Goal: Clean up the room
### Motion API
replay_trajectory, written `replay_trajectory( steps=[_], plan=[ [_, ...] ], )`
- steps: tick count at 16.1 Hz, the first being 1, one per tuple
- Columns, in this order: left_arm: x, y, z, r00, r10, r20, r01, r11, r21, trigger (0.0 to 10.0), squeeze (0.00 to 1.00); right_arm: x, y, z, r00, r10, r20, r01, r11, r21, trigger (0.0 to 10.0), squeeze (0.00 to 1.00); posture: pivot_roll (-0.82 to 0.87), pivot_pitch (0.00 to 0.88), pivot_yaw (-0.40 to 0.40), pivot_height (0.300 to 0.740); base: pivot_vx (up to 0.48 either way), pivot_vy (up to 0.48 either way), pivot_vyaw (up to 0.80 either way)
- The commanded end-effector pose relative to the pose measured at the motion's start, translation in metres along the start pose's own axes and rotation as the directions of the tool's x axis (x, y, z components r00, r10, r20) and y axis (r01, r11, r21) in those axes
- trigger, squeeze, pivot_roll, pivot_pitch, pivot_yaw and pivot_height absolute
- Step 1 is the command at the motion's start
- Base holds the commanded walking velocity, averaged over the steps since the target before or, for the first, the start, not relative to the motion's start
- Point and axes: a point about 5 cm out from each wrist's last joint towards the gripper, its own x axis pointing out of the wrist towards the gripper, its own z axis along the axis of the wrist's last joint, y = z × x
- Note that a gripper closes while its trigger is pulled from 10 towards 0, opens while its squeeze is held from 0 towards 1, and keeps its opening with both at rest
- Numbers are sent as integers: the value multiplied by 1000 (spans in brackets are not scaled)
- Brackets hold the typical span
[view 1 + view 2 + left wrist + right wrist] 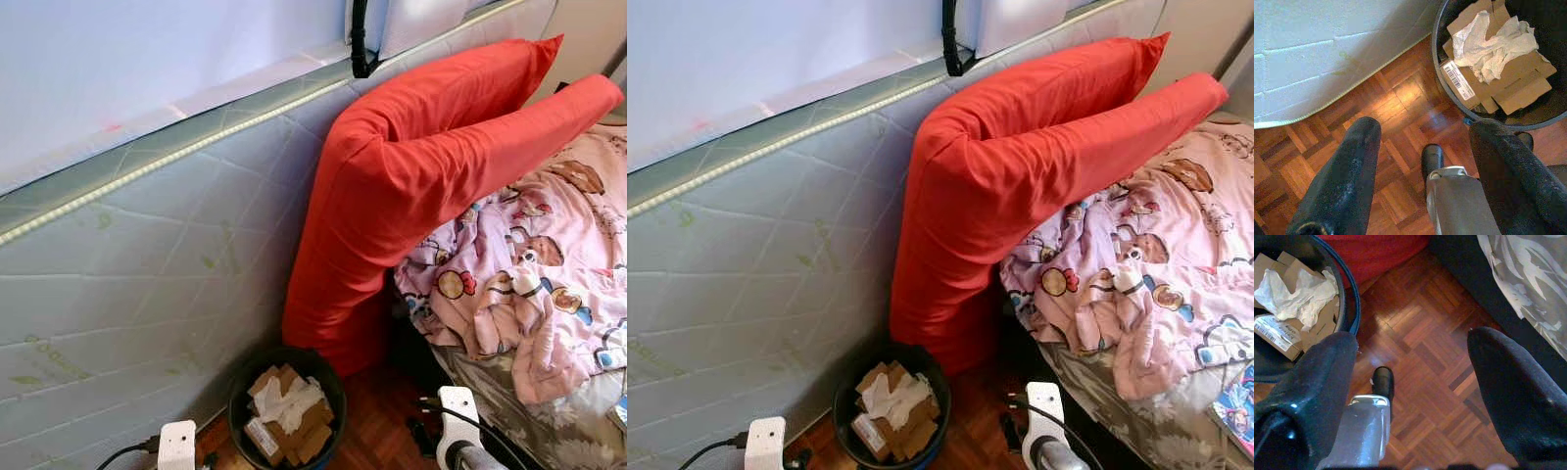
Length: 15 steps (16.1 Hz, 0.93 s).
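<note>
the upright mattress [147, 284] and bent red pillow [431, 166] tower over a rumpled pink blanket [549, 274] on the bed, so tidying looks barely begun; straightening these is probably next. the black bin [287, 406] holds cardboard and crumpled paper. left hand [1420, 176] and right hand [1415, 396] hang spread, empty, above parquet.

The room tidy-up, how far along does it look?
Some looks done: the black bin already holds cardboard pieces and crumpled paper. Nothing is in hand; the left gripper and right gripper hang open above the parquet floor. Left: the pink blanket lies rumpled and the red pillows lean askew.
</note>
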Motion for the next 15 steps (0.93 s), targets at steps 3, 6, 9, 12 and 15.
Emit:
replay_trajectory(
  steps=[3, 6, 9, 12, 15],
  plan=[
    [-3, 2, -10, 999, 4, -42, -4, 1000, -9, 10000, 0, -1, -3, -3, 1000, -8, -5, 8, 1000, 17, 10000, 0, 48, 123, -37, 740, 0, 0, 0],
    [-2, 1, -10, 999, 2, -43, -2, 1000, -10, 10000, 0, -1, -3, -3, 1000, -11, -5, 11, 1000, 20, 10000, 0, 48, 127, -38, 740, 0, 0, 0],
    [-2, 0, -11, 999, 2, -43, -2, 1000, -10, 10000, 0, -1, -4, -3, 1000, -12, -11, 12, 1000, 11, 10000, 0, 49, 130, -39, 740, 0, 0, 0],
    [-2, -3, -8, 999, -1, -36, 0, 1000, -8, 10000, 0, -1, -4, -4, 1000, -15, -12, 16, 1000, 16, 10000, 0, 49, 131, -39, 740, 0, 0, 0],
    [-1, -4, -7, 1000, -2, -28, 2, 1000, -1, 10000, 0, -1, -4, -3, 1000, -18, -10, 18, 1000, 19, 10000, 0, 49, 130, -39, 740, 0, 0, 0]
  ],
)
